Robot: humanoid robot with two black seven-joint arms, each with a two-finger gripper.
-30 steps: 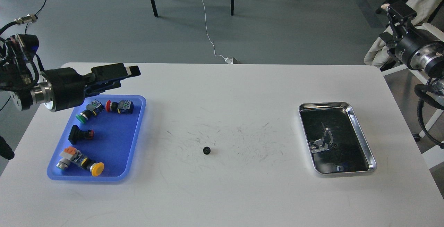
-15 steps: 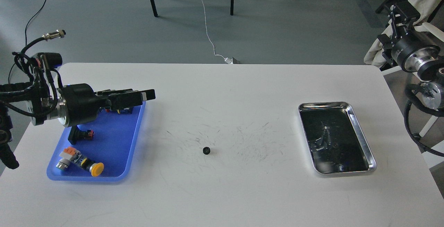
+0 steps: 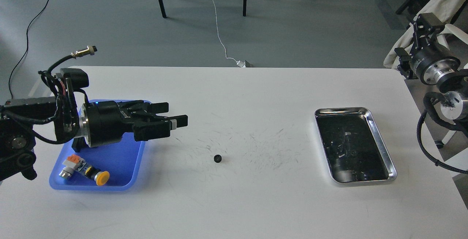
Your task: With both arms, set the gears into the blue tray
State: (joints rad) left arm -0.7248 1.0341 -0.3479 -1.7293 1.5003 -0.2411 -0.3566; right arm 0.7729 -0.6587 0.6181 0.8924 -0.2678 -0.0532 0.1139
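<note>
— Since the earlier frames the left arm has swung in from the left edge and further across the frame; its gripper (image 3: 174, 116) now reaches past the right rim of the blue tray (image 3: 126, 175), out over the white table (image 3: 256, 202). The right arm has moved a little down the frame.

— Is the left gripper holding anything?

— Nothing that I can see. Its two black fingers point toward the right, one above the other in the frame, with a narrow gap between them — partly open and empty.

— And the gear?

— One gear (image 3: 218, 158) lies flat on the bare table just left of the frame's centre, below and to the right of the left gripper's tips and apart from them. It sits among faint dark scuff marks. It lies between the blue tray on the left and the steel tray (image 3: 380, 140) on the right, nearer the blue one. I can find only this one gear.

— What is in the blue tray?

— A yellow-headed push-button switch (image 3: 87, 171) lies near its lower edge. The arm's body covers most of the tray's upper half, so the rest there is hidden.

— The right gripper?

— It (image 3: 426, 21) stands off the table at the upper right, seen small and dark; whether its fingers are apart I cannot tell.
</note>
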